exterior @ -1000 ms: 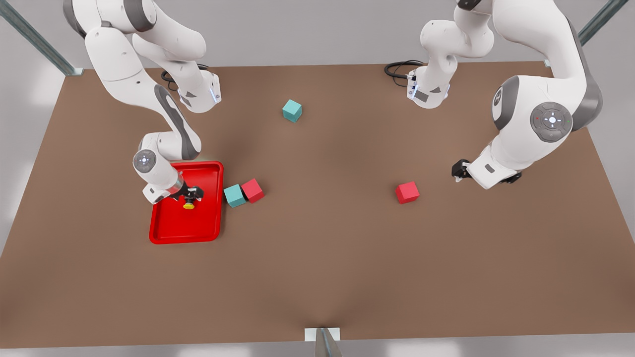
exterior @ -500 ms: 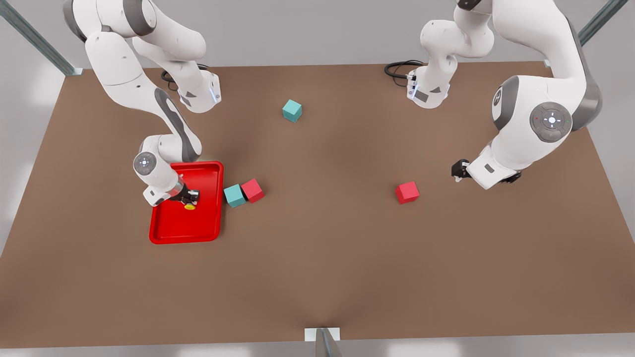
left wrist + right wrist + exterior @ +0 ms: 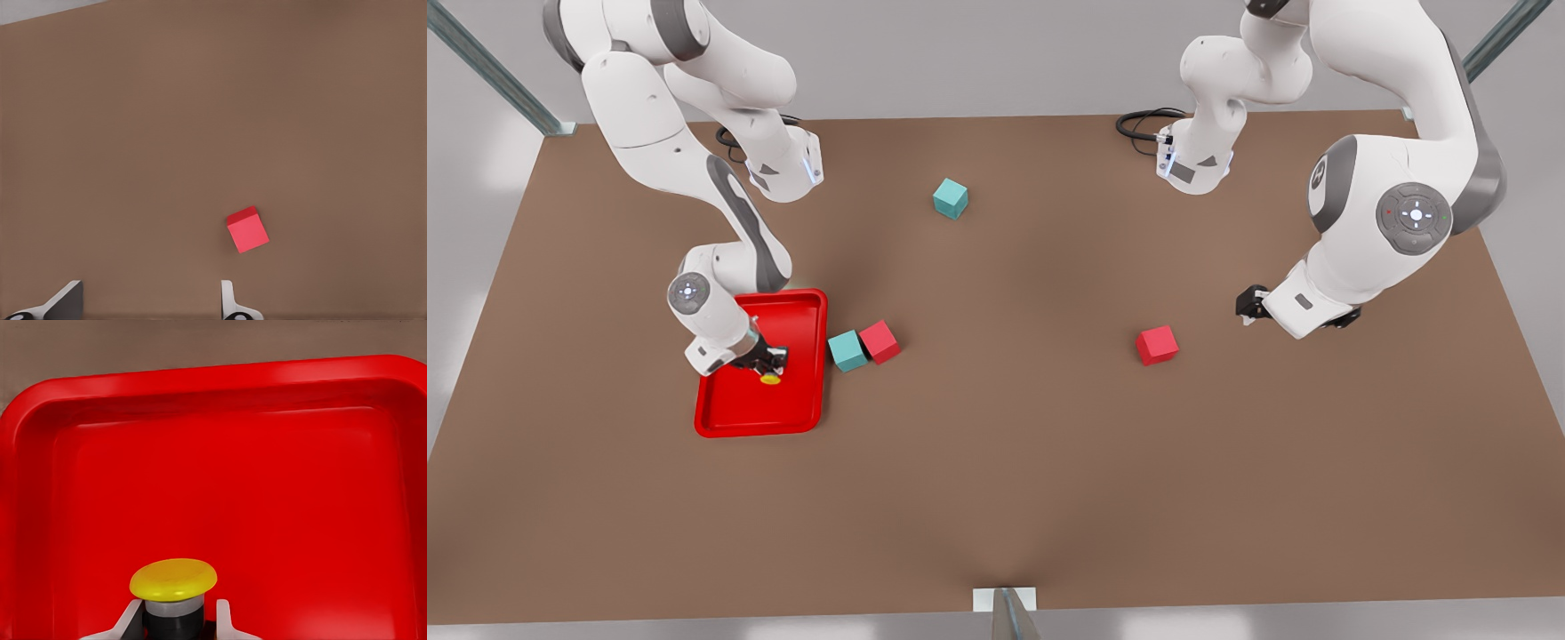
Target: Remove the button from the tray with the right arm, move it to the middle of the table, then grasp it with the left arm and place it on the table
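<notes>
The button sits inside the red tray at the front view's left; its yellow cap tops a grey and black body. My right gripper is low over the tray floor. Its fingertips press both sides of the button's body, so the right gripper is shut on it. Whether the button touches the tray floor I cannot tell. My left gripper waits open above the table at the front view's right, and the left gripper has nothing between its fingers.
A teal cube and a red cube touch each other just outside the tray's rim. Another red cube lies near the left gripper. A teal cube sits at the back centre.
The right gripper's fingers went from wide apart to closed on the button. Gripper and button shifted slightly toward the table's front edge. The left arm stayed still.
</notes>
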Controlling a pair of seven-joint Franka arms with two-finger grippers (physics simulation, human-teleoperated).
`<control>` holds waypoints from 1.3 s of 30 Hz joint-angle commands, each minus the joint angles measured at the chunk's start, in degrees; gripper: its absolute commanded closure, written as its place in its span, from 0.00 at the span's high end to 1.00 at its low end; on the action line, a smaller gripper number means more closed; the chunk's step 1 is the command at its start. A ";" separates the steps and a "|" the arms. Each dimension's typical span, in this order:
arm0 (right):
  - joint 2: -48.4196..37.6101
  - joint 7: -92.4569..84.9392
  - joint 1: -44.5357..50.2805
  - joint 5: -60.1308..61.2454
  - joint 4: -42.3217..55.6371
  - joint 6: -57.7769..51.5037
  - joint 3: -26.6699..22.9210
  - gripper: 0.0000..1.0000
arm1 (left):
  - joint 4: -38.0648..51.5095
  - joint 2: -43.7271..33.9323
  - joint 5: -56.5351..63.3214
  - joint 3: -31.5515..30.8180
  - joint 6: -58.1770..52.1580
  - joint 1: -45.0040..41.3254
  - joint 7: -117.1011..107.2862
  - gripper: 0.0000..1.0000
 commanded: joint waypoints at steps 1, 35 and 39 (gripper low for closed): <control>0.06 2.55 0.09 -0.06 0.66 -0.57 1.20 0.49 | 0.03 -0.01 0.04 -0.40 -0.12 -0.14 -0.10 1.00; 43.39 59.15 39.90 0.03 81.26 -42.32 5.07 0.49 | 0.03 -0.10 0.04 -0.40 -0.47 -0.14 -0.18 1.00; 45.67 57.21 40.78 0.03 81.26 -40.82 5.16 0.49 | 0.03 -0.01 0.04 -0.40 -0.47 -0.14 -0.10 1.00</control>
